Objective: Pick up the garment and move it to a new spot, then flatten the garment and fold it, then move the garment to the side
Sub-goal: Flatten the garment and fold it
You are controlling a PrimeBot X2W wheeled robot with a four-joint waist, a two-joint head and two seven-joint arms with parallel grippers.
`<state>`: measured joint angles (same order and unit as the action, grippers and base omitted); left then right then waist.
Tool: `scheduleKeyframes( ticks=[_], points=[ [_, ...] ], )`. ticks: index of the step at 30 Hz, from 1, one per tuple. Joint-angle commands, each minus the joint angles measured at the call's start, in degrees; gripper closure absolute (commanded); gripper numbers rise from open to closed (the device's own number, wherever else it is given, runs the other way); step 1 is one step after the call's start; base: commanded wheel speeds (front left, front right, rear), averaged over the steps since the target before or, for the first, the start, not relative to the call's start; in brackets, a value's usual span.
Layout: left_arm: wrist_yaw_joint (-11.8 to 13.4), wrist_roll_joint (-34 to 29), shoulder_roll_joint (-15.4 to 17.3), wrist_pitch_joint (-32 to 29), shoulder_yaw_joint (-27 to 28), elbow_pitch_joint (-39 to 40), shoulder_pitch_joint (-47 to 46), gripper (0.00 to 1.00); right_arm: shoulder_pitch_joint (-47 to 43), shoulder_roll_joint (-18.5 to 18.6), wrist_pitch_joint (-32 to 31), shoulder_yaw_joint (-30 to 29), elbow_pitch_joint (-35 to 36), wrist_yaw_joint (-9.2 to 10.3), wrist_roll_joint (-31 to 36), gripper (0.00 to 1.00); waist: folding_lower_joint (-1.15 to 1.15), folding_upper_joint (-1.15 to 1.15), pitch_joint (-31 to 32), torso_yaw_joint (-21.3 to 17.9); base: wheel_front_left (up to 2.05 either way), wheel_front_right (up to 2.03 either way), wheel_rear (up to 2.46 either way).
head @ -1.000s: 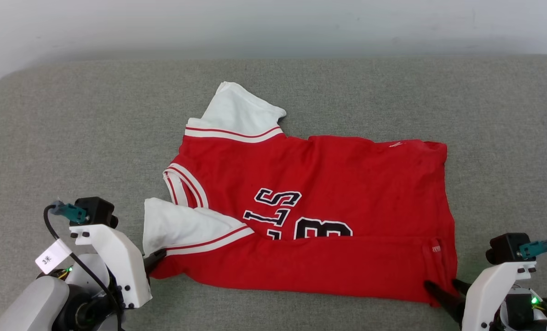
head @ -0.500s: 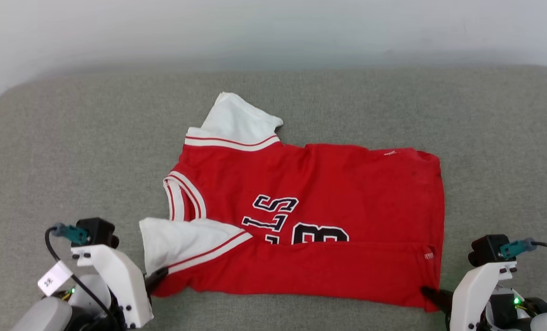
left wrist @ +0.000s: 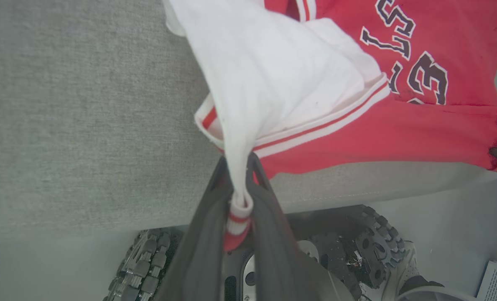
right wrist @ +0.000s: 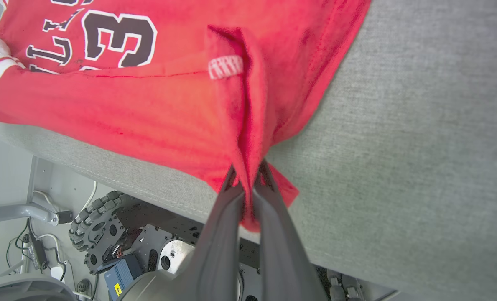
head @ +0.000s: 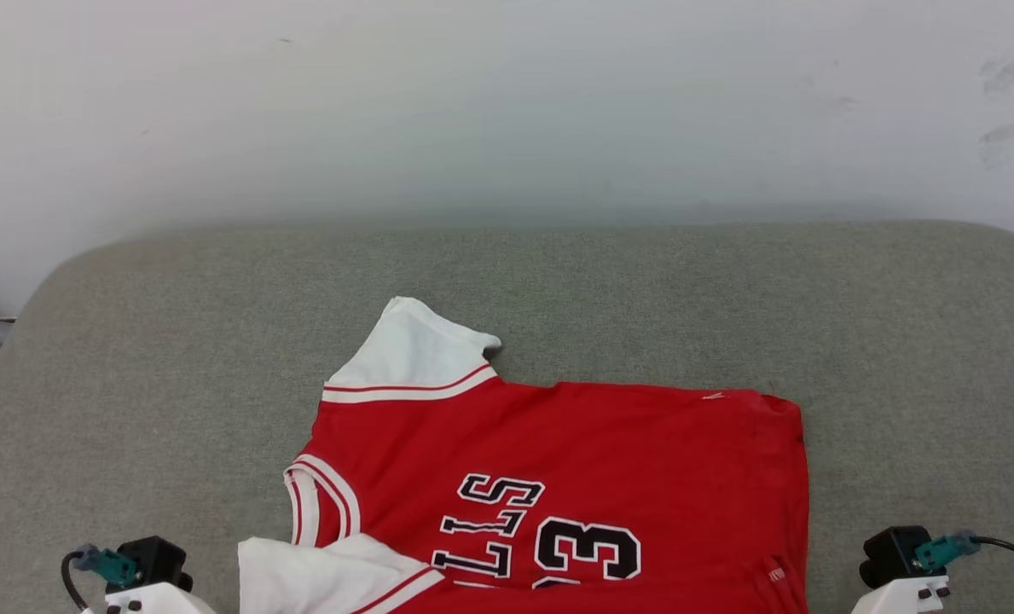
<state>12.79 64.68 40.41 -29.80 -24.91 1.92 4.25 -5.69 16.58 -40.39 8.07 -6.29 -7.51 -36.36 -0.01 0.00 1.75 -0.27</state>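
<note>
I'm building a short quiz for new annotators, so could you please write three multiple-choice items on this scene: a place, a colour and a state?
1. Where does the left gripper grip the shirt? A. white sleeve B. collar C. printed number
2. What colour is the padded surface under the shirt? A. blue B. grey C. brown
3. How is the right gripper? A. wide open B. shut on nothing C. shut on the shirt's red corner
Answers: 1 A, striped sleeve trim sits pinched in it; 2 B, grey fabric lies all around; 3 C, red cloth is pinched in it.
</note>
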Motion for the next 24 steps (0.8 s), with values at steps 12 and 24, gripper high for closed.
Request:
scheduleKeyframes(
  ticks=[12,24],
  points=[
    [-0.3,-2.6,-4.2,5.2,-1.6,-3.4,0.2,0.00,-3.5,-3.6,6.9,-3.3,-0.4,0.05,2.6,0.00,0.01,0.00,0.2,0.8,0.00,0.00,0.00],
    [-1.1,-11.8,-7.3,19.2,-0.3,-5.1,-7.5,0.00,-1.1,-7.5,32.5,-8.5,7.5,0.05,14.3,0.00,0.01,0.00,-0.3,-0.4,0.00,0.00,0.00]
  ],
)
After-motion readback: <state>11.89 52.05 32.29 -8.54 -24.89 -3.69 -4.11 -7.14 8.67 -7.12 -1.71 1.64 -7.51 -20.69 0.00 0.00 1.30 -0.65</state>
